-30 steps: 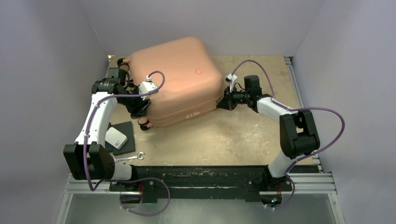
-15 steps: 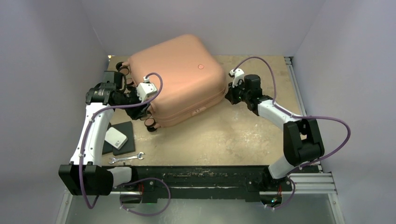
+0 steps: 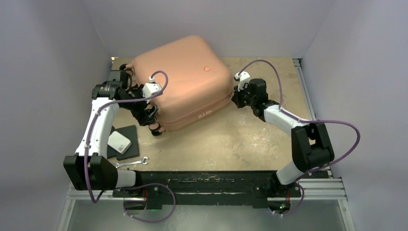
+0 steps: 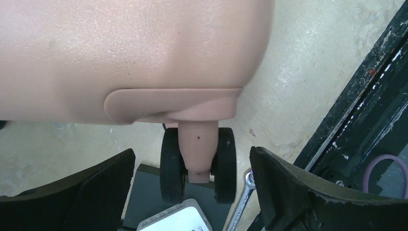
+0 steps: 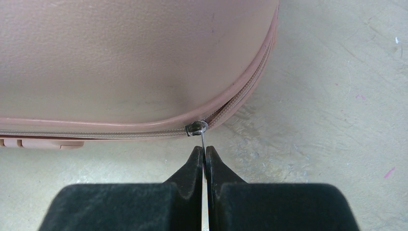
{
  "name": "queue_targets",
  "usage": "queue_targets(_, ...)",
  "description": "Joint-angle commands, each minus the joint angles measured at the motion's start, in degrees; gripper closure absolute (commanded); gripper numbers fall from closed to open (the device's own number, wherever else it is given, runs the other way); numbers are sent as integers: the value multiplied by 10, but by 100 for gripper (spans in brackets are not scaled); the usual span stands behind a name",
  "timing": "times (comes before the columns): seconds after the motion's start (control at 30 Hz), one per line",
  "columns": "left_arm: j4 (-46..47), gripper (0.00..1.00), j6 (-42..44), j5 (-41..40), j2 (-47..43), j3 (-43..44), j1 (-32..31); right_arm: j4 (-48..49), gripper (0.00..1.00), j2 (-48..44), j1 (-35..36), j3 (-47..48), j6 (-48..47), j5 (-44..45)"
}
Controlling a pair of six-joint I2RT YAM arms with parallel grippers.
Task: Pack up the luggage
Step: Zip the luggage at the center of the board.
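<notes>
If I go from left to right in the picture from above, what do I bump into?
Black pad → luggage → right gripper

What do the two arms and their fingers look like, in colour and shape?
The left arm and right arm have white links with black joint housings. A purple cable loops along each. A white block sits at each wrist. The fingers are black, matte, wedge-shaped.

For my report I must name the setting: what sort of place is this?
Probably a robot test booth in a lab: plain walls close in a scuffed wooden table, two robot arms are bolted to a rail at its edge.
</notes>
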Motion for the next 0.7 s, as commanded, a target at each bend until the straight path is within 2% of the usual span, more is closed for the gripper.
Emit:
queue_targets(0.0,16,11,-8,19,29,-1,3,47,100,-25,-15,-5,-13,77)
queue_targets(0.07,41,13,-21,9,29,-16,-2,49,100,-23,-15,-6,-13,76)
queue_targets(0.13,60,21,-35,-3,31,-25,-16,50,100,-21,-15,-5,-13,75)
queue_targets(0.27,80,49,-60,-7,36,-26,-42,51,100,-21,-15,-5,-13,77)
queue_targets(0.33,84,70,-70,-17,37,-24,-67,53,100,-23,-15,-5,-13,89)
queue_targets(0.4,85,100,-78,-34,36,-24,-88,58,100,-27,-15,-8,-13,117)
queue_targets(0.67,46,100,-67,-54,-14,-21,-85,160,100,-60,-15,-50,-76,275)
